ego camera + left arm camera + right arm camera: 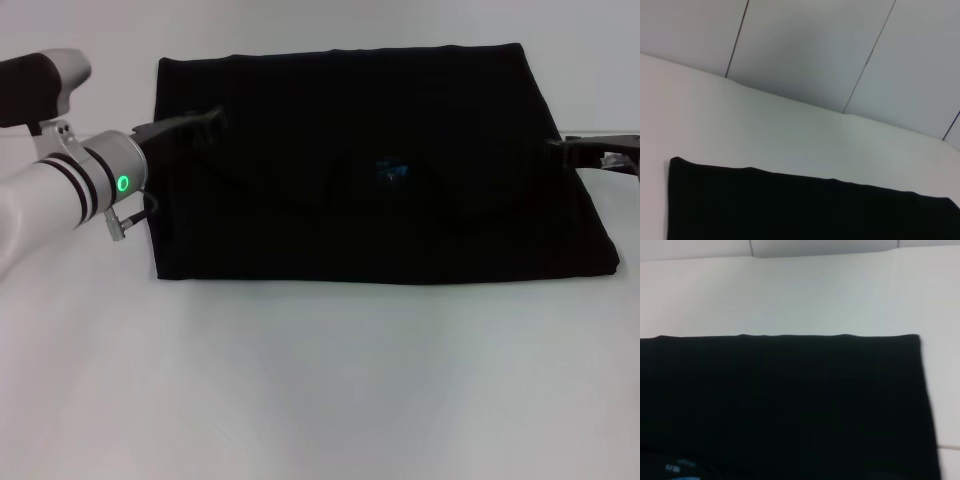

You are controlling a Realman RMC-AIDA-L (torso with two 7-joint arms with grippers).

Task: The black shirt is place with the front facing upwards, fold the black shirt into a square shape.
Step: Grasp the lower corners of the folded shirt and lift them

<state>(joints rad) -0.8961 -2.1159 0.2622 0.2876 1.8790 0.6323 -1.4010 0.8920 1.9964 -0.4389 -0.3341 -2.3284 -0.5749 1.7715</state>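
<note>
a plain white table [320, 380] fills the view; pale wall panels [805, 55], perhaps seamed, toward twelve o'clock.

The black shirt [785, 405] filled most of the right wrist view, lying flat on the white table [790, 295] as a dark, smooth sheet. Its far edge ran nearly straight across the view with a few slight bumps, and it ended at a squared corner from which a side edge ran off toward the camera. A bit of blue label [677, 469] showed on the cloth nearest the camera.
</note>
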